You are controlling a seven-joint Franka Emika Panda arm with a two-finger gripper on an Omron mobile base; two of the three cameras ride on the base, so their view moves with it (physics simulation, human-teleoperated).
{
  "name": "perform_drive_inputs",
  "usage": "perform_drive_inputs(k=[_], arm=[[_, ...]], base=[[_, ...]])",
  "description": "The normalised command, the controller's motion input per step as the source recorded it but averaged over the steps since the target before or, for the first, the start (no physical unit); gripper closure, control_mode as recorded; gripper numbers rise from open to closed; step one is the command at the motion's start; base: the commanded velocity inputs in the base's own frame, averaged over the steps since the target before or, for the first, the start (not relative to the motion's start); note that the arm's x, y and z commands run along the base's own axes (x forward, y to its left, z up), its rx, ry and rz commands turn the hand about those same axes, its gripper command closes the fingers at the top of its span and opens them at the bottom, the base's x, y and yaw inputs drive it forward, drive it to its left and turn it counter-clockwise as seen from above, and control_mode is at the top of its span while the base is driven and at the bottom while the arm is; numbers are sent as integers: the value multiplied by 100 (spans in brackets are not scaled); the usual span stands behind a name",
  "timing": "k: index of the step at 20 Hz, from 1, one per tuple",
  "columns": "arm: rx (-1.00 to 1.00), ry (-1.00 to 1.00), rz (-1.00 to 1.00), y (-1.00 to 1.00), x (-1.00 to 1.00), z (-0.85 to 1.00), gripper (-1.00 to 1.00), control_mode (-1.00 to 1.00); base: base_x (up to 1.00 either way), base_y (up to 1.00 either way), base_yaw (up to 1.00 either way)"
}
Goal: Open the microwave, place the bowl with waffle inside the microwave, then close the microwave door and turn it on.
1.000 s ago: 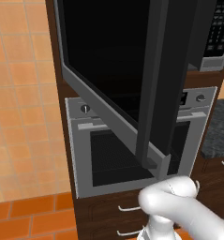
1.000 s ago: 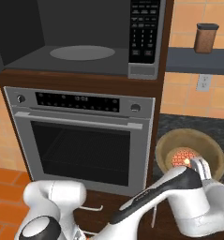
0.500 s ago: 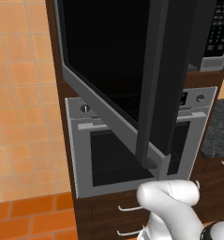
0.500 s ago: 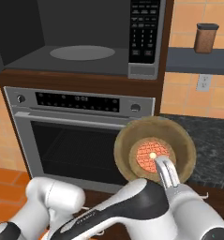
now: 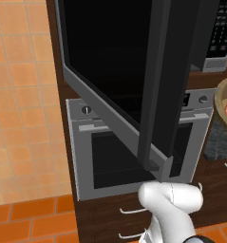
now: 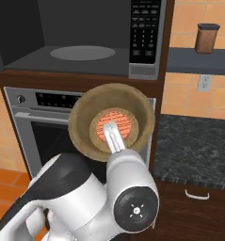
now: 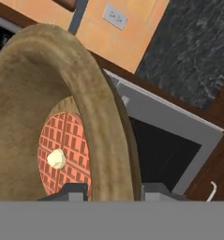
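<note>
The microwave (image 6: 85, 42) stands with its cavity exposed above the oven (image 6: 38, 127), and the microwave door (image 5: 119, 80) is swung fully out to the cavity's left. The bowl with waffle (image 6: 112, 121) hangs in the air in front of the oven's control panel, just below the microwave's lower lip and under its keypad (image 6: 145, 28), so it is not yet inside. The gripper (image 6: 115, 141) pinches the bowl's near rim, 1 finger inside and 1 outside the wall, as the hand view shows with the rim rising between the 2 tips. From that view the bowl looks tilted against the cabinetry, though the camera rolls with the hand, so the true tilt cannot be told; the waffle (image 7: 62, 154) and its pale pat of butter (image 7: 56, 158) lie on the bowl's floor. To do this step well, the bowl should rise until its base is above the cavity's sill, shift away from the keypad toward the round turntable (image 6: 83, 52), then go in level and slowly, since a 1-sided rim grip lets a wide bowl pivot. It should be set down on the turntable before the jaws part. The keypad's buttons carry marks too small to read, and no brand name can be made out anywhere.
</note>
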Motion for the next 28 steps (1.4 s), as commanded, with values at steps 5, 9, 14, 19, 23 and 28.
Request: perform_drive_inputs(k=[5,9,14,19,23,28], arm=[[0,-7,0,100,24,86,100,-100],[0,1,0,100,69,78,100,-100],[0,20,0,100,98,39,100,-100],[0,24,0,89,100,19,100,-100],[0,3,-1,54,96,44,100,-100],[0,11,-8,23,85,8,100,-100]], base=[[0,0,0],[0,0,0],[0,0,0],[0,0,0],[0,0,0],[0,0,0]])
